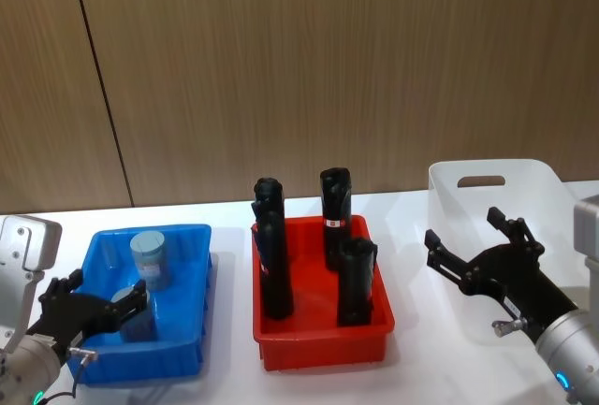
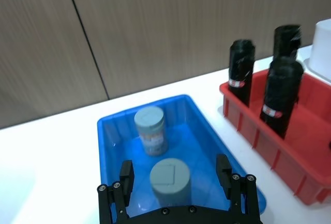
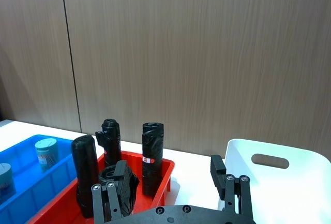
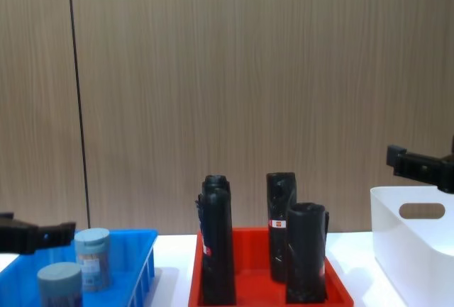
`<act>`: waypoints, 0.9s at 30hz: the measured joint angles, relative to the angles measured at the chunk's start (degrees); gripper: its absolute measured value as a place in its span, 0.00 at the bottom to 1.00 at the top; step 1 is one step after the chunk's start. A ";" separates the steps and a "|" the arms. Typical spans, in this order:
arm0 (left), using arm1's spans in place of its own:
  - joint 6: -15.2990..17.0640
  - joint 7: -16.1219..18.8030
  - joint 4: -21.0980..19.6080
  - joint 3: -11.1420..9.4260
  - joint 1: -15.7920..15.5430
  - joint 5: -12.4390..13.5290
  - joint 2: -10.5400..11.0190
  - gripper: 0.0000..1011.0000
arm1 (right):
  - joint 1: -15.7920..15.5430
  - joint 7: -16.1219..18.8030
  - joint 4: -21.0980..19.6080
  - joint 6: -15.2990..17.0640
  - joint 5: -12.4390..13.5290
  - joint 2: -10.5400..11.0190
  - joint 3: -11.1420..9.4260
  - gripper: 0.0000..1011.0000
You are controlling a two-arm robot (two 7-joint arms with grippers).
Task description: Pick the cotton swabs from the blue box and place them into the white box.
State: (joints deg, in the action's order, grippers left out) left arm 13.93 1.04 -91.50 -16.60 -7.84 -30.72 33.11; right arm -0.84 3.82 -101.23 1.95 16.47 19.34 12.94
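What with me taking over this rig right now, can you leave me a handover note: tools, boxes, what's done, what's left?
Left tool: open, fingers still short of the near jar in the blue box, not closed on it.
Right tool: open, holding nothing, by the white box.
Far jar: upright in the blue box too.
Done: nothing yet; no jar visible in the white box.
To do: grasp the near jar, move it across, then the far one.
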 joint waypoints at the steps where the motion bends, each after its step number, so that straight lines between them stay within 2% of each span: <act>1: 0.81 0.03 0.43 0.12 -0.20 -0.28 0.00 0.99 | 0.00 0.00 0.00 0.00 0.00 0.00 0.00 0.99; 12: 5.77 -0.28 4.46 0.63 -2.50 -1.18 -0.80 0.99 | 0.00 0.00 0.00 0.00 0.00 0.00 0.00 0.99; 27: 8.16 -3.98 9.95 0.38 -5.93 -1.73 -2.92 0.99 | 0.00 0.00 0.00 0.00 0.00 0.00 0.00 0.99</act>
State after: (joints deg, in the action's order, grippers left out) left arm 22.09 -2.95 -81.55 -16.23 -13.77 -32.45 30.19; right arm -0.84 3.82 -101.23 1.95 16.47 19.33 12.94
